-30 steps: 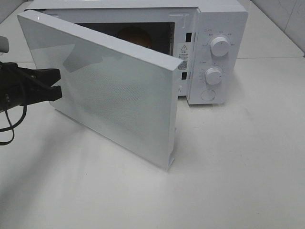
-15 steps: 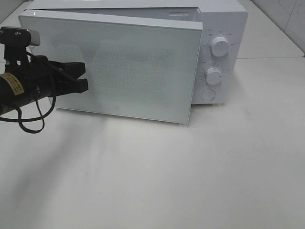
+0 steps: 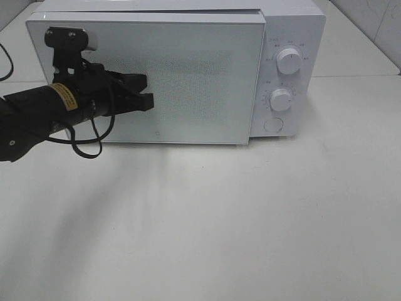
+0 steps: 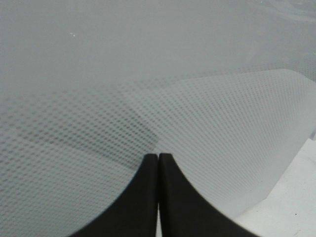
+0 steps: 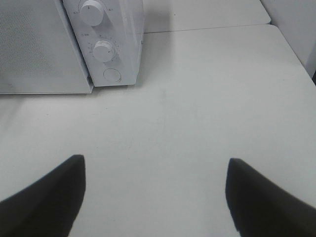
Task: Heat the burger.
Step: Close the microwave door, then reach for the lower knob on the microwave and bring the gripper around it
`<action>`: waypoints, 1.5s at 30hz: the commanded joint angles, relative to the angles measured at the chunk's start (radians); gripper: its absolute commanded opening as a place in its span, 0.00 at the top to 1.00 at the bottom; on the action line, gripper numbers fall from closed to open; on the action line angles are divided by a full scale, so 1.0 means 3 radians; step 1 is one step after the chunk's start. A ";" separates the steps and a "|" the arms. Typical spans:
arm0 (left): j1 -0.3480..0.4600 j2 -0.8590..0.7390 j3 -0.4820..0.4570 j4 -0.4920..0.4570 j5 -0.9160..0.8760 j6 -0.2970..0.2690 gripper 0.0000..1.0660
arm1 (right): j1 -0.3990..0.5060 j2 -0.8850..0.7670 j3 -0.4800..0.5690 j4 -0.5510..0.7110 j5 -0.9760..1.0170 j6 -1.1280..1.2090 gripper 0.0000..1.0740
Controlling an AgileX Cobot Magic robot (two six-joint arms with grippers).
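Observation:
The burger is hidden behind the microwave door. The white microwave point(image 3: 288, 37) stands at the back of the table. Its door point(image 3: 200, 69) lies nearly flush with the front. My left gripper point(image 3: 149, 92) is shut and empty, its tips pressed against the door's dotted window; in the left wrist view point(image 4: 158, 157) the two black fingers meet against the door point(image 4: 197, 98). My right gripper point(image 5: 155, 182) is open and empty over the bare table, in front and to the right of the microwave point(image 5: 113, 29). It does not show in the exterior high view.
Two round dials point(image 3: 289, 61) point(image 3: 281, 100) and a round button point(image 3: 274, 125) sit on the microwave's right panel. The white table point(image 3: 250, 219) spreads in front of it. A tiled wall point(image 3: 376, 25) rises at the back right.
The door has swung from wide open to almost shut. My left gripper has moved right along with it and now presses on its front. The burger inside has gone out of sight.

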 commanded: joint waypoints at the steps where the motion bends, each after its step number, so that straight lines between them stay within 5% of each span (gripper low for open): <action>1: -0.0100 0.0107 -0.0243 -0.0197 0.0070 -0.0013 1.00 | -0.0020 -0.0083 0.0007 0.0003 -0.0027 -0.0050 0.30; 20: -0.0367 0.0510 -0.1187 -0.0290 0.0513 -0.0013 1.00 | -0.0020 -0.0083 0.0007 0.0003 -0.0027 -0.0050 0.30; 30: -0.0590 0.0390 -0.1163 -0.0240 0.0867 -0.0017 1.00 | -0.0020 -0.0083 0.0007 0.0003 -0.0027 -0.0050 0.30; 38: -0.0773 0.0057 -0.0787 -0.0227 0.1130 -0.0107 0.98 | -0.0020 -0.0083 0.0007 0.0003 -0.0027 -0.0050 0.30; 39: -0.0817 -0.0053 -0.0657 -0.0180 0.1213 -0.0117 0.85 | -0.0020 -0.0083 0.0007 0.0003 -0.0027 -0.0050 0.30; 40: -0.0817 -0.0053 -0.0657 -0.0180 0.1213 -0.0117 0.85 | -0.0020 -0.0083 0.0007 0.0003 -0.0027 -0.0050 0.30; 41: -0.0840 -0.0097 -0.0610 -0.0153 0.1280 -0.0117 0.75 | -0.0020 -0.0083 0.0007 0.0003 -0.0027 -0.0050 0.30; 42: -0.0877 -0.0203 -0.0493 -0.0140 0.1377 -0.0117 0.53 | -0.0020 -0.0083 0.0007 0.0003 -0.0027 -0.0050 0.30; 43: -0.0877 -0.0203 -0.0493 -0.0140 0.1377 -0.0117 0.53 | -0.0020 -0.0083 0.0007 0.0003 -0.0027 -0.0050 0.30; 44: -0.0920 -0.0333 -0.0397 -0.0157 0.1520 -0.0133 0.28 | -0.0020 -0.0083 0.0007 0.0003 -0.0027 -0.0050 0.30; 45: -0.0930 -0.0383 -0.0373 -0.0160 0.1623 -0.0173 0.19 | -0.0020 -0.0083 0.0007 0.0003 -0.0027 -0.0050 0.30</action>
